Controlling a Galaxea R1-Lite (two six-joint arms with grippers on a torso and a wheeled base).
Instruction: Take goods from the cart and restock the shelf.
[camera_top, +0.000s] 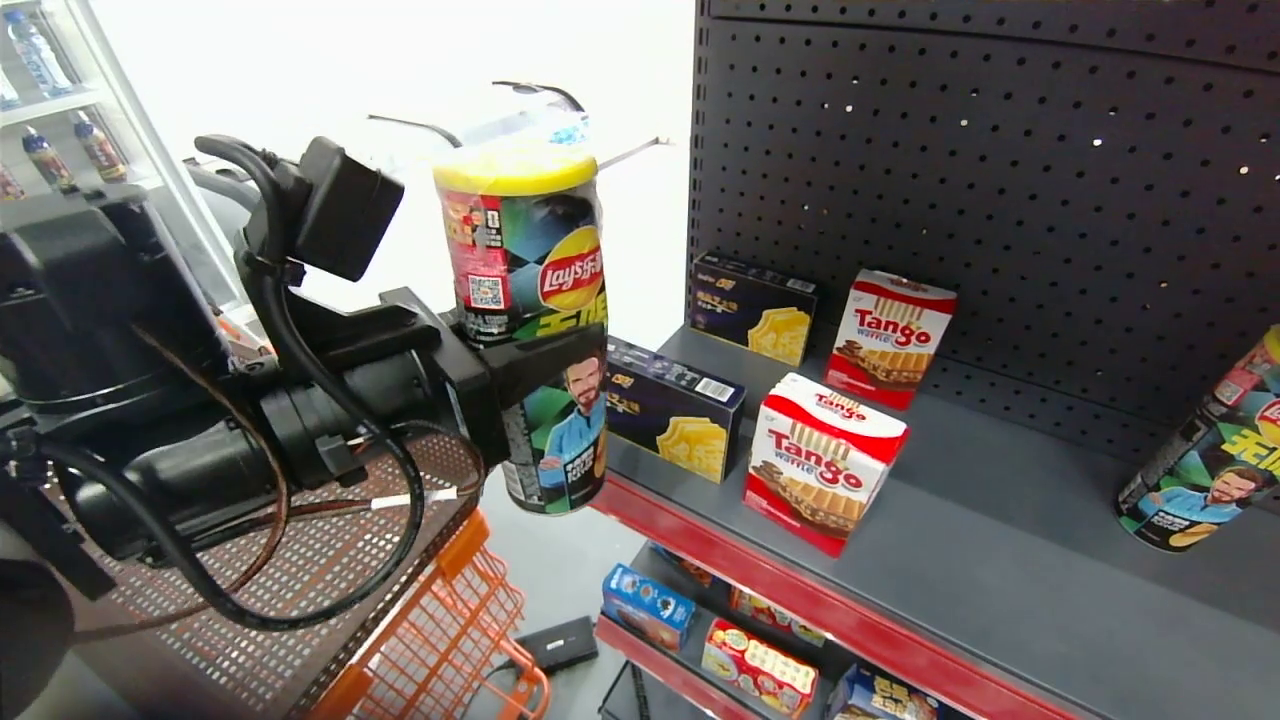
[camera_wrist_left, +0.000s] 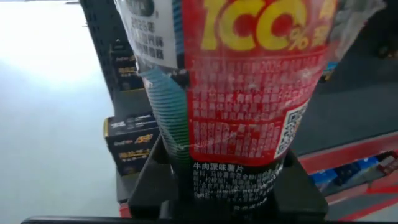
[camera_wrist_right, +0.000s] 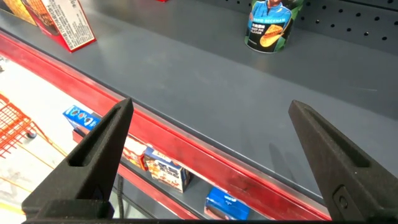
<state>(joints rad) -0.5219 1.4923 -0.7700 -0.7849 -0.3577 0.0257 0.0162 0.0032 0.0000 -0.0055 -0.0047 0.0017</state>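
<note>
My left gripper is shut on a tall chip can with a yellow lid, holding it upright in the air just left of the grey shelf's red front edge. Close up in the left wrist view, the can stands between the black fingers. A second chip can stands on the shelf at the far right, also seen as the can in the right wrist view. My right gripper hangs open above the shelf's front edge, nothing between its fingers. The orange cart sits below the left arm.
On the shelf stand two dark blue boxes and two red-and-white wafer boxes. A black pegboard backs the shelf. Bare shelf surface lies between the wafer boxes and the far can. Lower shelf holds several small boxes.
</note>
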